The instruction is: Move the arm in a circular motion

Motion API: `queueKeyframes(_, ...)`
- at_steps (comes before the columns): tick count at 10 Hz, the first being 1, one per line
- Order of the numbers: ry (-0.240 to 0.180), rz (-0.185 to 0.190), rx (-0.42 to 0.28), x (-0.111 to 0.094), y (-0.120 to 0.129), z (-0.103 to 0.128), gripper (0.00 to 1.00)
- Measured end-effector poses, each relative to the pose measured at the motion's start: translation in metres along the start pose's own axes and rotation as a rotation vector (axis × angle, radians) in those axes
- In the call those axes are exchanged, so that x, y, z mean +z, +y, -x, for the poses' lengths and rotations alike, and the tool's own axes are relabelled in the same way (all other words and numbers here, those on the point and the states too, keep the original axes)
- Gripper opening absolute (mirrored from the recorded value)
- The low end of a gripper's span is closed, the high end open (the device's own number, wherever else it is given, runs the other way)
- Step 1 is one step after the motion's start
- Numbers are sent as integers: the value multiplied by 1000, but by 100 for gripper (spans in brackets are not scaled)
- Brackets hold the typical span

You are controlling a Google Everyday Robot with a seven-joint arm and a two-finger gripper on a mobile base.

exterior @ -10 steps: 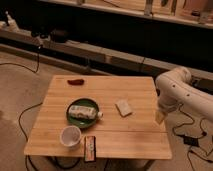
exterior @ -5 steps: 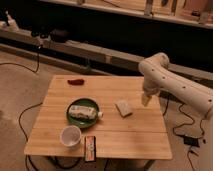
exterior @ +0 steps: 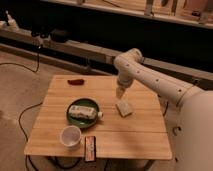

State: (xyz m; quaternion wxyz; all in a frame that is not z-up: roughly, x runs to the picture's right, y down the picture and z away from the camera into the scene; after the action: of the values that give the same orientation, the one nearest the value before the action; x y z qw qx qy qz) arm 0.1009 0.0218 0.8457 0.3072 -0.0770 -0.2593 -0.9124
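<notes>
The arm [exterior: 155, 80] is large, glossy white, made of thick rounded segments with small dark screw holes. It reaches in from the right edge, bends at an elbow [exterior: 126, 59] over the table's back right part, then points down. Its narrow pale tip, the gripper [exterior: 120, 93], hangs just above a small pale sponge-like block [exterior: 124, 108] on the wooden table [exterior: 135, 135]. It holds nothing that I can see.
On the table: a green plate [exterior: 74, 118] with a pale bottle [exterior: 84, 112], a white cup [exterior: 70, 136], a dark snack packet [exterior: 90, 148] at the front edge, a red item [exterior: 76, 81] at the back left. Cables lie on the floor at left.
The arm has swung from the table's right edge leftward and farther over the table. Its tip now hangs above the pale block.
</notes>
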Motion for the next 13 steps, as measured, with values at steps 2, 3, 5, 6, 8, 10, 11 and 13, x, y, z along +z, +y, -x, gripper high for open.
queueKeyframes(2, 83, -10, -142, -6, -40, -30, 62)
queueKeyframes(3, 115, -22, -204, -9, -64, -40, 62)
queueKeyframes(5, 180, -44, -326, -22, -120, -55, 62)
queueKeyframes(6, 202, -58, -359, -28, -140, -57, 62)
queueKeyframes(8, 237, -117, -404, -45, -186, -50, 62)
queueKeyframes(10, 175, -184, -360, -47, -204, -13, 62)
queueKeyframes(11, 137, -209, -325, -47, -209, 6, 62)
queueKeyframes(13, 19, -241, -241, -48, -215, 58, 62)
